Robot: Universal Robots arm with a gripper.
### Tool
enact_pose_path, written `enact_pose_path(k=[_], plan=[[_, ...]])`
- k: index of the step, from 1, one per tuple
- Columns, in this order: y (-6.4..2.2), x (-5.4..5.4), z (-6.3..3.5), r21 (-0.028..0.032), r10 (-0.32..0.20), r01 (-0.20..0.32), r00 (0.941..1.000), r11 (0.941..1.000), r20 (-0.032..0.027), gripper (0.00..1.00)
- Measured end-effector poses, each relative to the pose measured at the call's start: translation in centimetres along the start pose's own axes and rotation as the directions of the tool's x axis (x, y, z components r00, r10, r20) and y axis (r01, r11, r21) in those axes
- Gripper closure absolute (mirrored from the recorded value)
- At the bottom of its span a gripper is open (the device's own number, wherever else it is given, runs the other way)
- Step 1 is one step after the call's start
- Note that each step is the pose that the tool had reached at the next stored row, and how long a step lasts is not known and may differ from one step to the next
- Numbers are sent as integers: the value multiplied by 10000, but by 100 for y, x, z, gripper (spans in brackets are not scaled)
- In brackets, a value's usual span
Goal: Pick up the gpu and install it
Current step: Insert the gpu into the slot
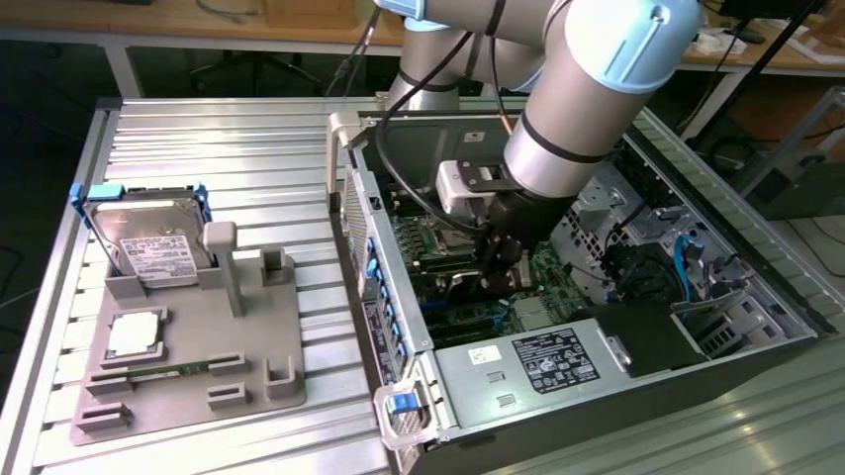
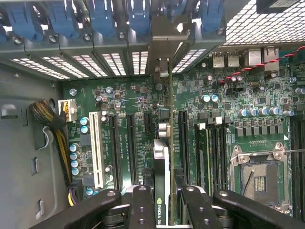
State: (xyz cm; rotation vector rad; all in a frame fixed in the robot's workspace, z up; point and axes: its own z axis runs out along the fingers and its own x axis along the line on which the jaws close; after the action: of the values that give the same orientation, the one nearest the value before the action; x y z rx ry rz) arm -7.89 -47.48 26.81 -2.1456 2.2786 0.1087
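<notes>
While tool [image 2: 165, 196] grips gpu [image 2: 161, 157], edge-on, lengthwise along slots [image 2: 114, 152]

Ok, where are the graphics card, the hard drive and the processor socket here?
graphics card [image 2: 161, 167], wrist view, on its thin edge turned to the camera.
hard drive [image 1: 156, 259], exterior view, on its white label.
processor socket [image 2: 259, 177], wrist view, on the middle inside its metal frame.
</notes>
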Motion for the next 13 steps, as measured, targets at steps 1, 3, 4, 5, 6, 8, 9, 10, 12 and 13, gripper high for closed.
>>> enact_pose_path(k=[1,3,4,5,6,8,9,10,12,13], plan=[[0,0,-1,-9,1,-1,10000,10000,-1,73],[0,-1,1,-26,3,-3,10000,10000,0,73],[-1,-1,1,-27,2,-2,10000,10000,-1,73],[-1,-2,1,-29,2,-2,10000,10000,-2,73],[-1,-2,2,-28,2,-2,10000,10000,0,73],[-2,-7,3,-28,0,0,10000,10000,1,73],[-1,-10,3,-28,1,-1,10000,10000,2,73],[-1,-12,3,-28,2,-2,10000,10000,2,73],[0,-20,4,-29,2,-2,10000,10000,3,73],[0,-24,4,-29,2,-2,10000,10000,3,73]])
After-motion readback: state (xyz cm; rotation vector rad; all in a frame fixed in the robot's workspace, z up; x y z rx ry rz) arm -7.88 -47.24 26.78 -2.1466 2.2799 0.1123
